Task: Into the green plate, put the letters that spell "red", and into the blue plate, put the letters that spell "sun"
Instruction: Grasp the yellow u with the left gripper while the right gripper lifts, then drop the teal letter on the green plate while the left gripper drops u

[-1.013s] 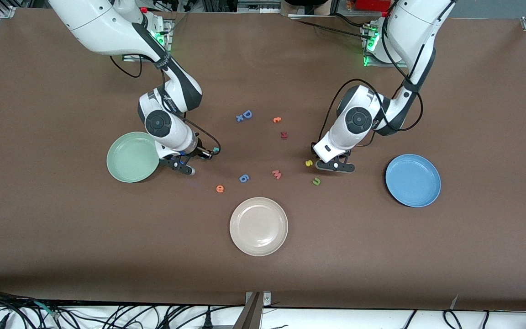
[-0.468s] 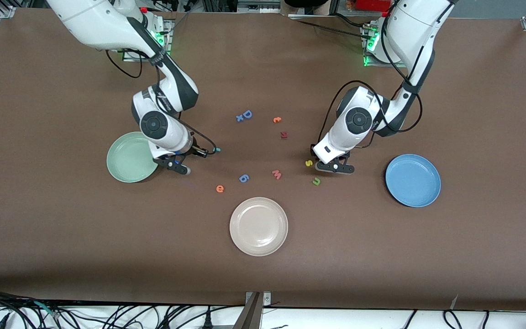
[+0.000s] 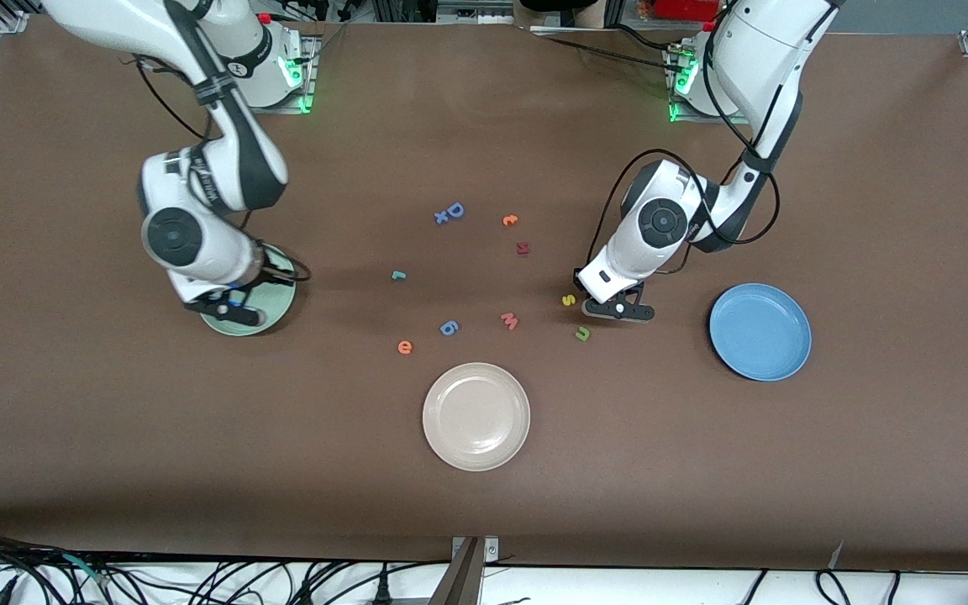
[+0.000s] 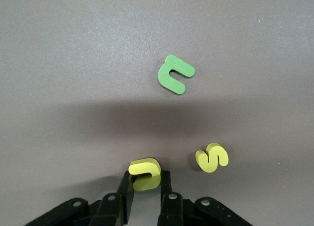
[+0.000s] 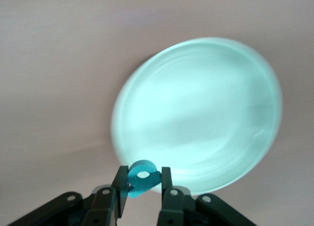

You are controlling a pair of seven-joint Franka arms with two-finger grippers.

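Note:
My right gripper hangs over the edge of the green plate, shut on the teal "d"; the plate is bare in the right wrist view. A teal "r" and an orange "e" lie mid-table. My left gripper is low at the table, shut on a yellow "u"/"n" letter. Beside it lie the yellow "s" and, nearer the front camera, the olive-green "n". The blue plate lies toward the left arm's end.
A cream-white plate lies nearest the front camera. Stray letters lie mid-table: a blue "6", a pink "w", a blue "D", an orange letter and a dark red one.
The right arm has swung from beside the teal "r" to over the green plate, carrying the teal "d". The left gripper has closed on the yellow letter.

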